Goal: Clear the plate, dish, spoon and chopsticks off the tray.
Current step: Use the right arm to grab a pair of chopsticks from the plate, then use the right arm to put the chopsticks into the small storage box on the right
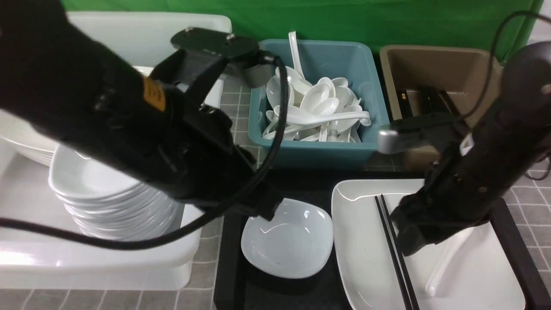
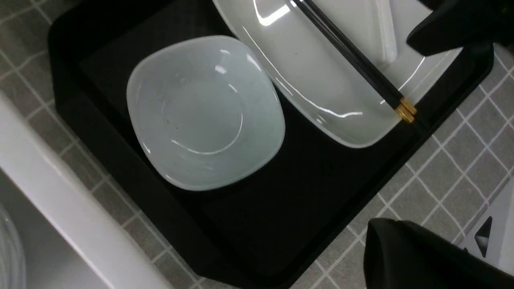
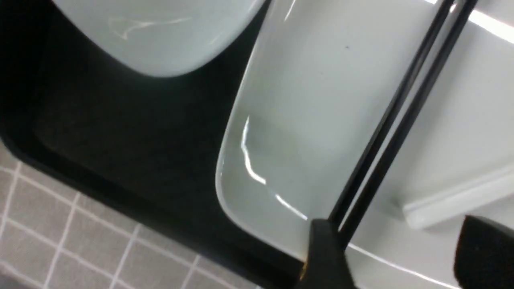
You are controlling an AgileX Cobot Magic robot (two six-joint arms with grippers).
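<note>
A grey tiled surface [image 1: 529, 202] is being closed off at the back by a green backdrop [image 1: 344, 21]. A white tub [image 1: 107, 258] of stacked bowls [image 1: 107, 193], a teal bin [image 1: 310, 155] of white spoons [image 1: 323, 107] and a brown bin [image 1: 439, 64] are being shown together by the front view alone. The black tray [image 1: 226, 267] is being occupied by the dish [image 1: 288, 241] and, just beside it, the plate [image 1: 366, 267]. The chopsticks [image 1: 395, 252] and the spoon [image 1: 445, 260] are being carried on the plate. Gold bands [image 2: 405, 110] at the chopsticks' ends are being revealed only by the left wrist view. The right gripper [image 3: 401, 251] is being held low over the plate. Its jaws are spread, with the chopsticks lying just inside one finger [image 3: 325, 257], as only the right wrist view is showing. The left gripper [image 1: 267, 209] is being held over the dish's far-left corner, jaws pressed together.
</note>
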